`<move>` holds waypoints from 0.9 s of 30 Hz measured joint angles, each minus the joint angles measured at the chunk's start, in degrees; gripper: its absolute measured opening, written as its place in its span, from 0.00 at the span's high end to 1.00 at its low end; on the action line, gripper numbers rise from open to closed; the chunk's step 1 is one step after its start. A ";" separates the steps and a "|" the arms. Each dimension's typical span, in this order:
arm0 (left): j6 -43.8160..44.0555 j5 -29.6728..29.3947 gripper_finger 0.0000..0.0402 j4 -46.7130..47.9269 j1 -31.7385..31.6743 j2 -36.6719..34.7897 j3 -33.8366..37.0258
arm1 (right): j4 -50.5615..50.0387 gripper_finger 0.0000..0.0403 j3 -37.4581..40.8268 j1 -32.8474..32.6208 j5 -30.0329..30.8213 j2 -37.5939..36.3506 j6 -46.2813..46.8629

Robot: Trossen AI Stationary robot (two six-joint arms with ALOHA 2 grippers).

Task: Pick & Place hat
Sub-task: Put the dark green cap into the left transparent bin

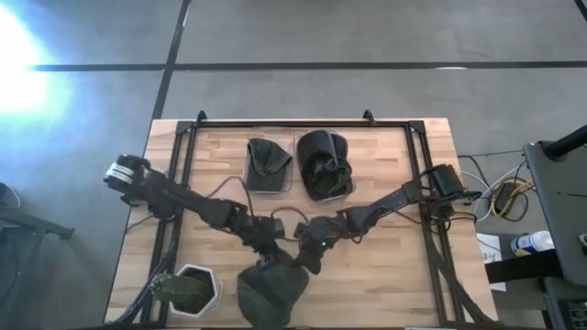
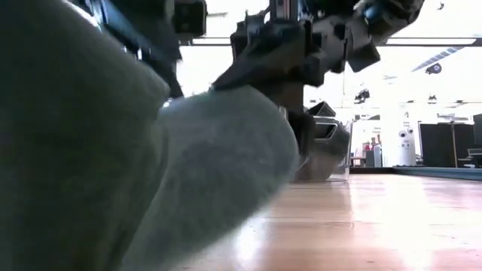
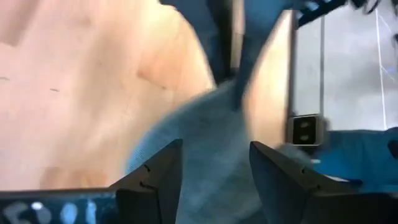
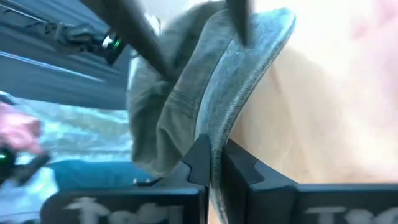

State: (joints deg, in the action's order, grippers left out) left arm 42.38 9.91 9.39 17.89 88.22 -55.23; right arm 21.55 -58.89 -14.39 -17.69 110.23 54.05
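A grey-green hat lies at the table's near edge, filling the left of the low view. Both arms reach to its far side. My left gripper comes from the left, and its fingers stand a moderate gap apart with nothing held between them. My right gripper comes from the right and is shut on the hat's brim. In the low view the hat's far part looks raised under the grippers. My left gripper holds nothing between its two fingers, at the hat's far side. The view is blurred. My right gripper pinches the hat's stitched brim edge between its shut fingers, with the brim standing on edge and running away from the fingers.
Two clear bins at the far side, one and the other, each hold a dark hat. A plant in a white pot stands at the near left, close to the hat. Bare wood lies to the right.
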 joint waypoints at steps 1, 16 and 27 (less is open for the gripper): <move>0.02 -0.66 0.55 2.32 -0.09 -1.81 -0.86 | -1.81 0.97 0.02 0.27 1.14 -1.52 -1.49; -6.19 -32.35 0.55 16.22 0.20 -25.97 -13.40 | -15.43 0.97 0.11 4.12 43.99 -29.58 -25.83; -7.79 -38.04 0.55 18.57 0.21 -28.06 -12.98 | -17.47 0.97 -5.11 7.04 59.89 -27.42 -47.90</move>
State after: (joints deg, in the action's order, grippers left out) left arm 34.59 -28.13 27.96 18.11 60.16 -68.20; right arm 4.08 -64.00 -7.34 42.19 82.81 6.15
